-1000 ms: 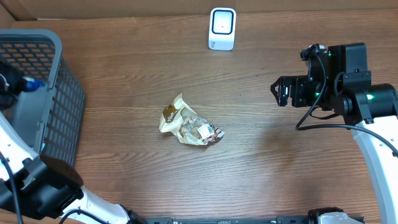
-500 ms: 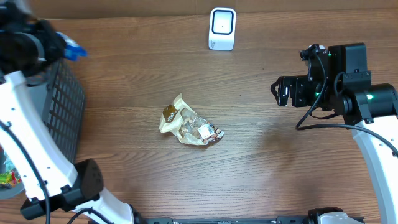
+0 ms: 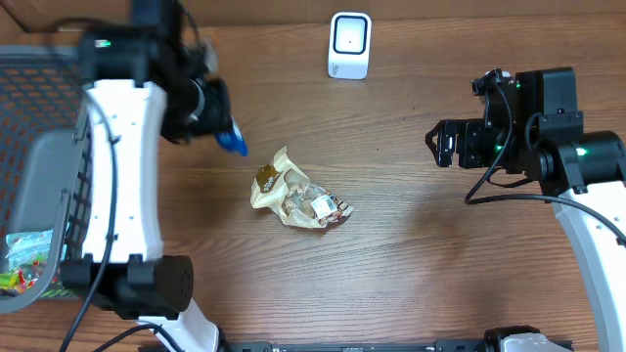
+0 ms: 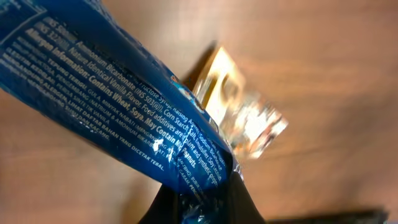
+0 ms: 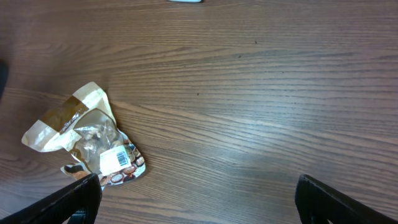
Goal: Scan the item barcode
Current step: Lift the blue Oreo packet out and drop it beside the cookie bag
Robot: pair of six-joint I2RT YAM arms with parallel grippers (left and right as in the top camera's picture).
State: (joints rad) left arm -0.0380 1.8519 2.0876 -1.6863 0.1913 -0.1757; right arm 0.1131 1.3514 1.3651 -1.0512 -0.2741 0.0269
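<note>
The bag lies at the centre of the table, scanner behind it, basket far left; the packet hangs between basket and bag.

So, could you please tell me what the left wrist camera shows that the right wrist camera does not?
Only the left wrist view: a blue packet with printed ingredient text, pinched in the shut left gripper. Only the right wrist view: the white barcode label on the snack bag, and the open right gripper. Both: the cream and clear snack bag lying on the wooden table.
</note>
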